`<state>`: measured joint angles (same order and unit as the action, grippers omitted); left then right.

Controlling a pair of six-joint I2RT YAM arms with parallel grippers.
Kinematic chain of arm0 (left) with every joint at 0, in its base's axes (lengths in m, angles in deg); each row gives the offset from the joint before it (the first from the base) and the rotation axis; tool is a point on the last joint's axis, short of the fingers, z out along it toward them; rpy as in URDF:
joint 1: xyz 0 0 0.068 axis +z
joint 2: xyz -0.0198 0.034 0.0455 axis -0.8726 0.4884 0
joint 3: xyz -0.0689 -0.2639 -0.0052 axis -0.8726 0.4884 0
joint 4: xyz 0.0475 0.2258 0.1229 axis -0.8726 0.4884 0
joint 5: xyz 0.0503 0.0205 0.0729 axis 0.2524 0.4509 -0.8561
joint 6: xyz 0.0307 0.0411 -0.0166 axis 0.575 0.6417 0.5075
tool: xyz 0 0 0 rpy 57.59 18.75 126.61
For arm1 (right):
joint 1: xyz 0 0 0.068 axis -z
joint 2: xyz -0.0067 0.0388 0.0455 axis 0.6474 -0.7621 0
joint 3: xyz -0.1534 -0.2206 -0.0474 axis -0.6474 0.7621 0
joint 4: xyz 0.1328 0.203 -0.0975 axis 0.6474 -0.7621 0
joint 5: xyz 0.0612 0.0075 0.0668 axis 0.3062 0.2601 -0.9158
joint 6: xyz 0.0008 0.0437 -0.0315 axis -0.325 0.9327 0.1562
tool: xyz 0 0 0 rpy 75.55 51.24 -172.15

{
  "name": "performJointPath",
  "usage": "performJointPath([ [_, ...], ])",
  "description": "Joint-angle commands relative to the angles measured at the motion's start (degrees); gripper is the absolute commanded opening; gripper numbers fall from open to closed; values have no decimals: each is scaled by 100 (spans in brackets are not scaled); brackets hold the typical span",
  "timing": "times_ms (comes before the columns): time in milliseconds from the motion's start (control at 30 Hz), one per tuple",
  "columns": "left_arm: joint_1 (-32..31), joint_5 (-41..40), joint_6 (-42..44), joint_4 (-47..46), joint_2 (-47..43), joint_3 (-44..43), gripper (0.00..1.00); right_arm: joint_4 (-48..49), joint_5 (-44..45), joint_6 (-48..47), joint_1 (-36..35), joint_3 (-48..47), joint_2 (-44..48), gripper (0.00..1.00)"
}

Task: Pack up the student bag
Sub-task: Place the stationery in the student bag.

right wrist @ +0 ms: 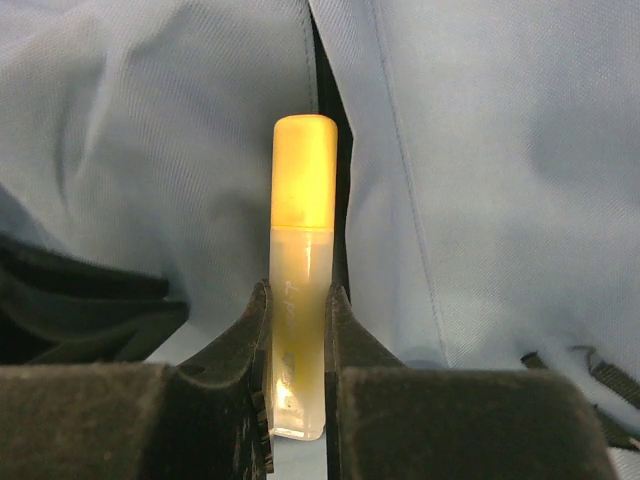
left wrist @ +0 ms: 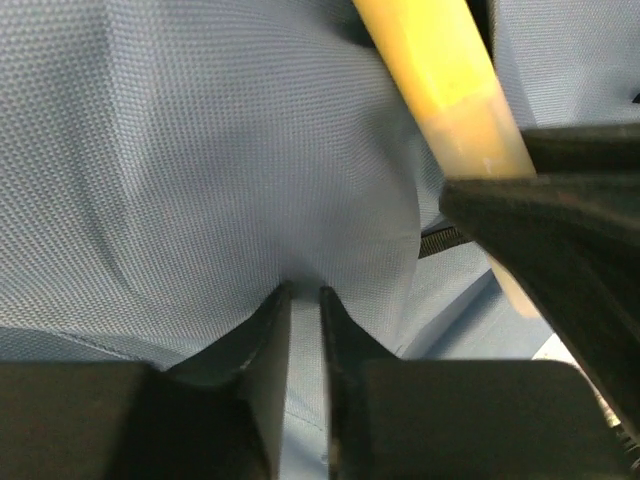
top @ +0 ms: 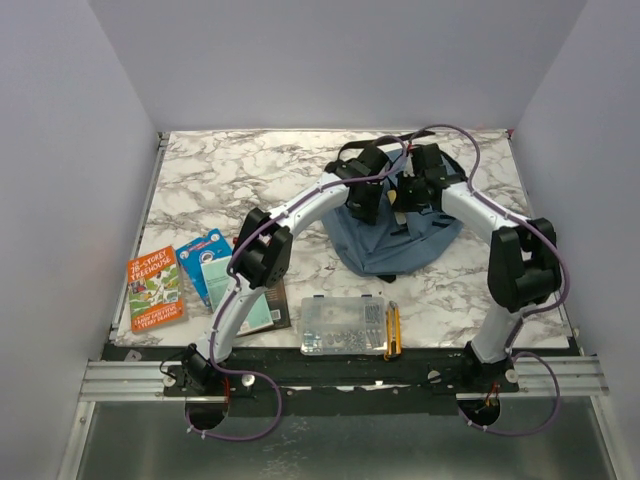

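The student bag [top: 400, 245], a blue-grey fabric backpack, lies at the back right of the marble table. My left gripper [top: 365, 205] presses down on its top. In the left wrist view the narrow jaws of the left gripper [left wrist: 305, 290] pinch a fold of the bag's cloth [left wrist: 180, 160]. My right gripper [right wrist: 297, 290] is shut on a yellow-capped translucent tube [right wrist: 303, 200]. The tube points at a dark slit [right wrist: 343, 210] between two flaps of the bag [right wrist: 480, 180]. The same tube [left wrist: 450, 80] shows close beside the left fingers.
An orange book [top: 154, 288], a blue booklet [top: 208, 262] and a teal one [top: 240, 295] lie at the front left. A clear box of small parts [top: 343, 325] and a yellow utility knife [top: 392, 330] sit at the front edge between the arm bases.
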<state>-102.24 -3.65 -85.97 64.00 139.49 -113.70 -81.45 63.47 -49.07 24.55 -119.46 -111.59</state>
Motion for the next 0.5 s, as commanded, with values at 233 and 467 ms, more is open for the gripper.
performJointPath([
  [233,120,612,14,169,82,-5,0,-1810,1817,-539,-42,-1650,-1248,1],
  [467,247,1109,-181,172,-183,152,0,-1282,1332,-1951,-79,-1343,-1209,1],
])
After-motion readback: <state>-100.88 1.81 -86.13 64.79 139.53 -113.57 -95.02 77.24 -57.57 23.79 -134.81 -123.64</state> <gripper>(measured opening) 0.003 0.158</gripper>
